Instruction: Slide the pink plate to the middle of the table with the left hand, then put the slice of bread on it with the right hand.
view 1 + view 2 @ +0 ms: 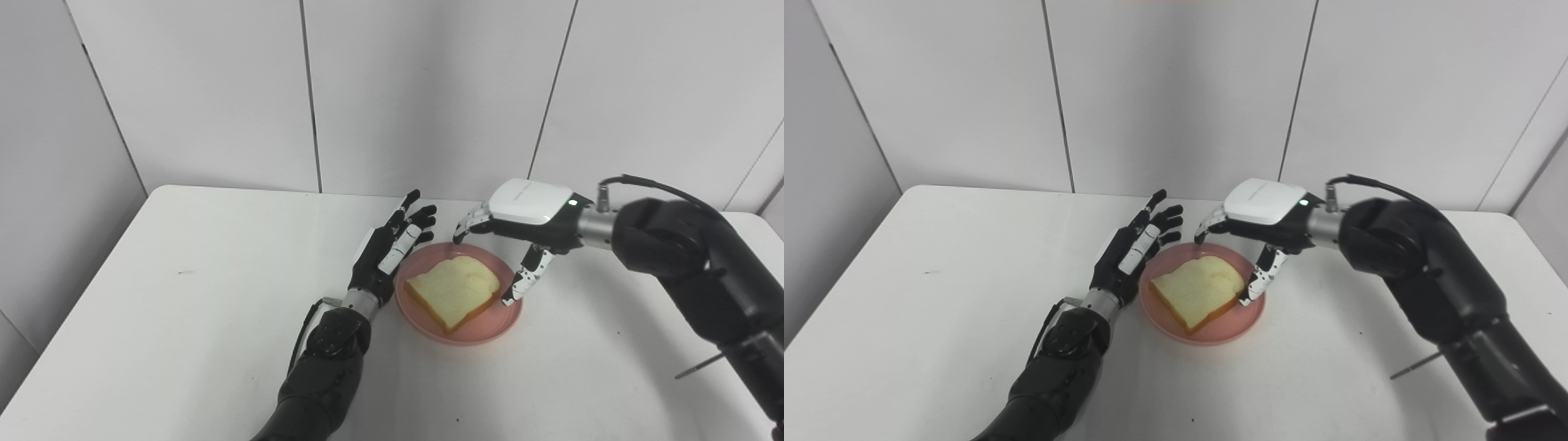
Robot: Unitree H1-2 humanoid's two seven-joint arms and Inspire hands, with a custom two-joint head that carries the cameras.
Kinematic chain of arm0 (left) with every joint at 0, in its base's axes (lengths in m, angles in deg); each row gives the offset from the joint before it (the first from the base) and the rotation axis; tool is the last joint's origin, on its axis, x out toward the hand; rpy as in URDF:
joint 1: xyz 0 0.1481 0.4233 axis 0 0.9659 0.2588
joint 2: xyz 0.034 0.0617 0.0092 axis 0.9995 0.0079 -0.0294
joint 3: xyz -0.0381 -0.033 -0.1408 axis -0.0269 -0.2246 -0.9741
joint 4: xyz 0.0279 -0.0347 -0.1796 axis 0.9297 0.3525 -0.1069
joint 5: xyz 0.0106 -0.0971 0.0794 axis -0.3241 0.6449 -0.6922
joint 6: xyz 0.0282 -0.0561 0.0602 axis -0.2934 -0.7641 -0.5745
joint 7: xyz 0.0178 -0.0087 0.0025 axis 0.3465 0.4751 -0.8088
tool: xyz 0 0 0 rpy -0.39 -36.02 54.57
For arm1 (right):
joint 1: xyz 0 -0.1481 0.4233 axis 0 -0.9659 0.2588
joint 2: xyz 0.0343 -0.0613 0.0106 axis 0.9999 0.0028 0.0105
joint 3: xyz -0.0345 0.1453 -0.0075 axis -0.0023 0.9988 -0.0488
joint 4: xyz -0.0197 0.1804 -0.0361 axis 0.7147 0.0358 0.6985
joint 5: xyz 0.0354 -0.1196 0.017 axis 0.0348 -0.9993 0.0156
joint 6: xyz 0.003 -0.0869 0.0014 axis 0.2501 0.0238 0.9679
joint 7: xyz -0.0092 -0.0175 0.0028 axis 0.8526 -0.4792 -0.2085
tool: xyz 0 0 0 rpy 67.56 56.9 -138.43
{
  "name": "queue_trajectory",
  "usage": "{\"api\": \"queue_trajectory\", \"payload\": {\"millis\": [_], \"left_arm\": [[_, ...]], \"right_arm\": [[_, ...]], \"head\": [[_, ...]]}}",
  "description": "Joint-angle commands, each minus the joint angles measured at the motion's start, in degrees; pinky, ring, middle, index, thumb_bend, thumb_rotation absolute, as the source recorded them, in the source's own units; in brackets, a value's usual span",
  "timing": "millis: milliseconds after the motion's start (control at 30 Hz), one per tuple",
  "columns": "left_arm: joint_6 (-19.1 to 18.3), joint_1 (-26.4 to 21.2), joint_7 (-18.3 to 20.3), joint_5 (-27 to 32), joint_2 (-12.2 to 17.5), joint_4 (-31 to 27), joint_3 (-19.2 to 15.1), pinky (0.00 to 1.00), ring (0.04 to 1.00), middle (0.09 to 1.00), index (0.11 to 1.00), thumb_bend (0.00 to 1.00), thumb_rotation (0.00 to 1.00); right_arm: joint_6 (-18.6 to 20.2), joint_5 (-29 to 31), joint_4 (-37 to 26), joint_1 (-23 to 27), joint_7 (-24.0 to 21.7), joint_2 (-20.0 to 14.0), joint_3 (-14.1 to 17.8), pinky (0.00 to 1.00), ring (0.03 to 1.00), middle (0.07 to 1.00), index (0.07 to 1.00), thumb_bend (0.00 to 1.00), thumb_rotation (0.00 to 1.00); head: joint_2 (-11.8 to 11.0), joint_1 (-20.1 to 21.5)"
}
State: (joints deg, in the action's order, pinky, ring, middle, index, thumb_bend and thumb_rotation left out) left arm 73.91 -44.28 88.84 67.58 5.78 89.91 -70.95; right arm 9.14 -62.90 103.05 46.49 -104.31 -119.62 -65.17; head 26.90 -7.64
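Observation:
The pink plate point(484, 331) sits near the middle of the white table, with the slice of bread point(453, 289) lying flat on it. My left hand point(392, 245) hovers open beside the plate's left rim, fingers stretched away from me. Above the plate's far right side hovers my right hand point(520, 226), open, fingers spread and curled downward. Its thumb reaches down beside the bread's right edge; whether it touches the bread is unclear. Nothing is held in either hand.
The white table point(184, 306) runs to a pale panelled wall behind. A thin dark rod point(698, 365) sticks out below my right forearm at the right.

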Motion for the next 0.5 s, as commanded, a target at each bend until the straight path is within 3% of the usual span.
{"api": "queue_trajectory", "payload": {"millis": [0,167,233,367,467], "left_arm": [[1.8,2.7,0.1,-0.1,0.4,0.6,0.0,0.83,0.875,0.872,0.934,0.85,0.72],[1.9,3.3,-1.7,-1.9,0.4,-0.7,0.9,0.83,0.876,0.875,0.931,0.86,0.74],[1.9,3.6,-2.3,-2.2,0.4,-1.5,0.8,0.83,0.890,0.896,0.931,0.88,0.75],[1.9,4.3,-3.7,-2.9,0.6,-3.3,0.7,0.84,0.910,0.915,0.918,0.89,0.74],[1.8,5.0,-5.6,-3.7,0.7,-4.9,0.6,0.88,0.936,0.935,0.905,0.88,0.74]], "right_arm": [[2.7,4.4,3.6,0.6,5.7,1.5,4.5,0.75,0.847,0.837,0.781,1.00,0.46],[3.4,15.3,14.4,-2.6,16.5,9.3,14.9,0.82,0.886,0.873,0.819,0.97,0.57],[3.5,18.0,16.4,-3.8,20.6,12.4,17.7,0.81,0.875,0.877,0.838,0.91,0.68],[5.4,20.5,17.1,-5.8,28.3,17.4,21.6,0.84,0.888,0.882,0.851,0.86,0.82],[5.4,23.6,16.9,-7.2,31.4,20.4,23.7,0.84,0.889,0.883,0.865,0.80,0.84]], "head": [[0.1,0.0],[0.4,0.8],[0.5,1.5],[0.4,2.9],[0.2,4.6]]}}
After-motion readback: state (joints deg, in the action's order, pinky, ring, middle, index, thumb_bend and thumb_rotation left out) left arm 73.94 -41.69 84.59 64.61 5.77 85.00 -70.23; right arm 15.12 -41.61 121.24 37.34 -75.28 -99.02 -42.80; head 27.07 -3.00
